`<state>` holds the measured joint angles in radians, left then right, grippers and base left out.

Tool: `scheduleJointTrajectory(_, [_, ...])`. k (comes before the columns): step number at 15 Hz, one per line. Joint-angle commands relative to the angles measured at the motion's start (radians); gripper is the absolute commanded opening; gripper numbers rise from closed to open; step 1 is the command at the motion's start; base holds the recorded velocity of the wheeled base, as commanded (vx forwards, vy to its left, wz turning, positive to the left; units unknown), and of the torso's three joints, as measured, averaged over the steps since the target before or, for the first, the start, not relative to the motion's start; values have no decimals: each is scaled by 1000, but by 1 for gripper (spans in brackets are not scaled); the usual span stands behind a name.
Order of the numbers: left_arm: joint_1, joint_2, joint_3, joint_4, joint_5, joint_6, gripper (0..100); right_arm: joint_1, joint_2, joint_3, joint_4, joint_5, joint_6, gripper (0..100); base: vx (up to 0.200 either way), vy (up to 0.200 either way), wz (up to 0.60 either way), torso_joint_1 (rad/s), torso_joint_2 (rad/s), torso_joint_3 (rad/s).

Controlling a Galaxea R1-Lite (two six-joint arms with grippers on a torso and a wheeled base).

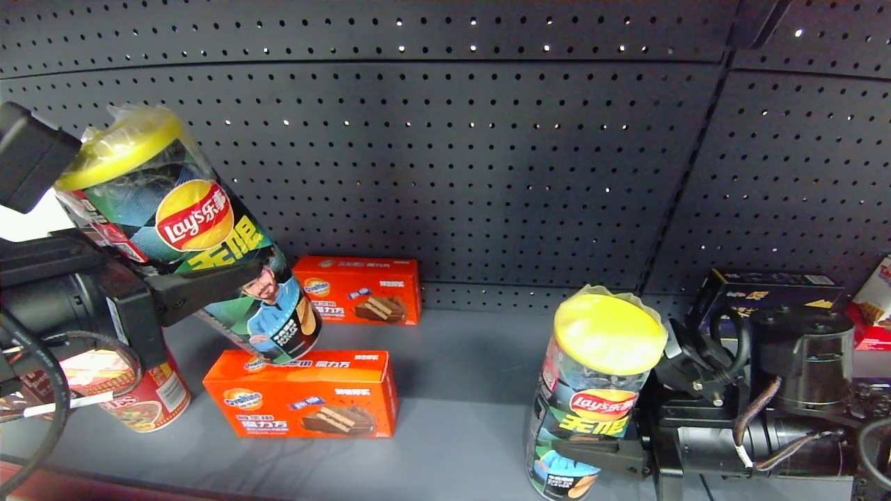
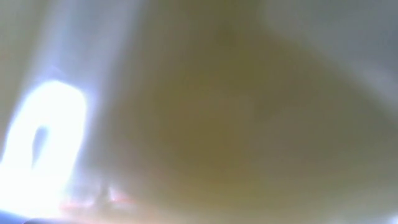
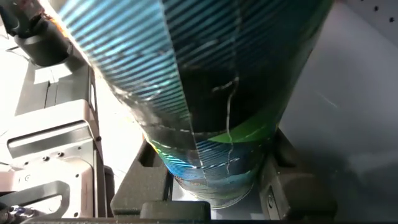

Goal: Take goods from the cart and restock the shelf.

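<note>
My left gripper is shut on a tall chips can with a yellow lid. It holds the can tilted above the near orange cake box at the shelf's left. At the right, near the shelf's front edge, my right gripper is shut on a second, upright chips can. I cannot tell whether this can's base touches the shelf. In the right wrist view the can sits between the black fingers.
A second orange box stands against the pegboard back. A red noodle cup stands at the far left under my left arm. A dark box and a red-and-white box sit at the back right. Bare shelf lies between the orange boxes and the right can.
</note>
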<state>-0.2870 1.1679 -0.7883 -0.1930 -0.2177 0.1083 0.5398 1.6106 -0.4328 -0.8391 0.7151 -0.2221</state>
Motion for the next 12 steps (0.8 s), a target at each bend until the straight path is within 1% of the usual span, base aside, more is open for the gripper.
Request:
scheduleJointTrajectory(1, [0,1,0,0,0,1,0,2,12,0,0,1,0,0,0,0,0,0,0,0])
scheduleJointTrajectory(5, [0,-1,1,0,0,-1,0,3,35,-9,-9,3,0,0,0,0,0,0,0,0])
scheduleJointTrajectory(6, [0,-1,1,0,0,-1,0,5,41,-9,-15,3,0,100,0,0,0,0,0,0])
scheduleJointTrajectory(8, [0,-4,20,-5,0,-2,0,9,41,-17,-20,-3,1,100,0,0,0,0,0,0])
scheduleJointTrajectory(11, [0,-2,6,-10,0,-2,0,-1,38,-37,-20,-6,6,100,0,0,0,0,0,0])
scheduleJointTrajectory(12, [0,4,-14,-11,-2,-2,0,-9,28,-32,-21,-8,6,100,0,0,0,0,0,0])
